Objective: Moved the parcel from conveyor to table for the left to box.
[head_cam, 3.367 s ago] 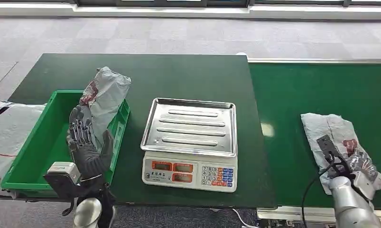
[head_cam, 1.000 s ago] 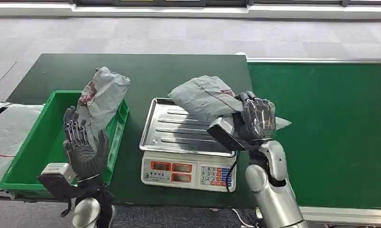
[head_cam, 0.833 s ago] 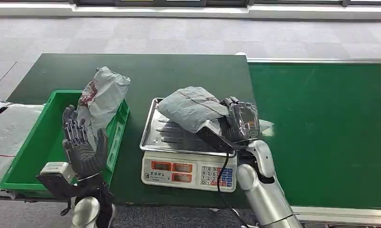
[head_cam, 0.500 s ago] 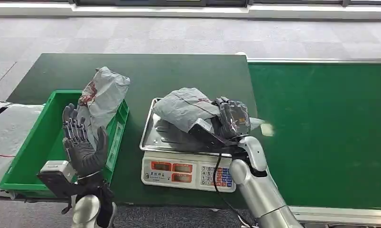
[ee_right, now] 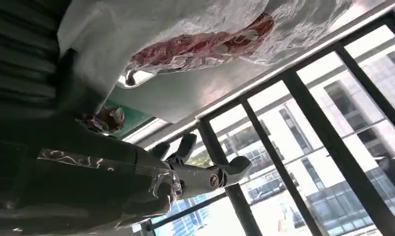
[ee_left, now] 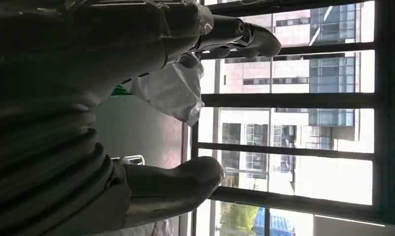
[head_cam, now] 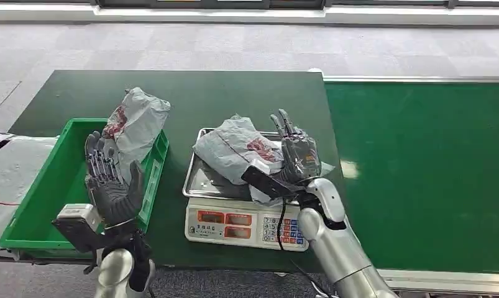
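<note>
Head view: at frame centre the grey parcel (head_cam: 234,149) with its red print lies on the steel tray of the weighing scale (head_cam: 200,184). The right hand (head_cam: 294,151) stands just beside the parcel, fingers spread and released. At lower left the left hand (head_cam: 110,183) is raised and holds nothing, over the green bin (head_cam: 38,205), where a second grey parcel (head_cam: 138,121) leans on the rim.

crumpled grey parcel (head_cam: 234,152), red print, lying on scale tray (head_cam: 200,181).
</note>
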Robot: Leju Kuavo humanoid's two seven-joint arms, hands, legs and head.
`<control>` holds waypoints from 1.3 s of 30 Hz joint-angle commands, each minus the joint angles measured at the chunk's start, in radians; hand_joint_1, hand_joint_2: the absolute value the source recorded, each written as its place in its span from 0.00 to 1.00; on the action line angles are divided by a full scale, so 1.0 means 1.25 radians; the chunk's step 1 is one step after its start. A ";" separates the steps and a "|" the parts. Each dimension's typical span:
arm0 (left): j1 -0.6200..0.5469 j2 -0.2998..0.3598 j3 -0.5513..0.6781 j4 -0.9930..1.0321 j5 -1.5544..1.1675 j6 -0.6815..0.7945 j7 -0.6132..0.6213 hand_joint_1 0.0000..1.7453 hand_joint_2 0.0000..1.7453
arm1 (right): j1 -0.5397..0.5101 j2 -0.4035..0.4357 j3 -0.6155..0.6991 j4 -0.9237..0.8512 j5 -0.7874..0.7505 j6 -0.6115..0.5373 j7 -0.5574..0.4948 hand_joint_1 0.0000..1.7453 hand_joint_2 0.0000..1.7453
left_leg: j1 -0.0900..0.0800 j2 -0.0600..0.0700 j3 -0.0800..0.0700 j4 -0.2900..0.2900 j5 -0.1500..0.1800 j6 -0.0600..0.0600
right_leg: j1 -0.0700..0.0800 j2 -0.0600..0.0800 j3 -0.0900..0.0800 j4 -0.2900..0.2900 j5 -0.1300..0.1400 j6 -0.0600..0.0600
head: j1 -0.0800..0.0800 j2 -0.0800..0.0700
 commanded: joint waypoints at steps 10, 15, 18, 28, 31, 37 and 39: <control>-0.019 -0.003 0.020 0.030 0.003 0.005 0.003 0.00 1.00 | 0.056 -0.018 -0.029 -0.179 -0.104 -0.360 -0.212 0.00 0.00 | 0.000 -0.001 0.001 -0.001 0.000 0.000 | 0.000 -0.001 0.002 -0.002 0.000 0.000 | 0.000 0.000; -0.027 0.000 0.011 0.060 0.006 0.006 0.004 0.00 1.00 | 0.128 -0.004 -0.051 -0.321 -0.062 -0.412 -0.237 0.00 0.00 | 0.000 -0.002 0.001 -0.001 0.000 0.000 | 0.000 -0.002 0.002 -0.001 -0.001 0.000 | 0.000 0.000; -0.029 0.002 0.009 0.073 0.008 0.007 0.003 0.00 1.00 | 0.135 0.005 -0.066 -0.307 -0.075 -0.412 -0.256 0.00 0.00 | 0.000 -0.001 0.003 -0.001 -0.001 0.000 | 0.000 -0.001 0.003 -0.002 -0.001 0.000 | 0.000 0.000; -0.030 0.004 0.004 0.084 0.009 0.007 0.002 0.00 1.00 | 0.142 0.000 -0.078 -0.291 -0.106 -0.412 -0.266 0.00 0.00 | 0.000 0.000 0.002 -0.001 -0.001 -0.001 | 0.000 0.000 0.001 -0.001 0.000 0.000 | 0.000 0.000; -0.030 0.005 0.003 0.095 0.012 0.007 0.001 0.00 1.00 | 0.159 0.002 -0.096 -0.292 -0.111 -0.412 -0.278 0.00 0.00 | 0.000 -0.001 0.004 -0.002 -0.001 0.000 | 0.000 -0.001 0.003 -0.003 0.000 0.000 | 0.000 0.000; -0.031 0.016 -0.010 0.130 -0.056 0.073 0.041 0.00 1.00 | 0.223 0.124 -0.207 -0.680 0.002 -0.412 -0.359 0.00 0.00 | -0.001 -0.001 0.002 -0.001 -0.001 -0.001 | -0.001 -0.001 0.001 0.000 -0.001 -0.001 | 0.000 0.000; -0.034 0.013 -0.012 0.140 -0.080 0.085 0.048 0.00 1.00 | 0.237 0.136 -0.186 -0.770 0.019 -0.412 -0.359 0.00 1.00 | -0.001 -0.002 -0.001 0.001 -0.002 -0.001 | -0.001 -0.002 -0.002 0.002 -0.002 -0.001 | 0.000 0.000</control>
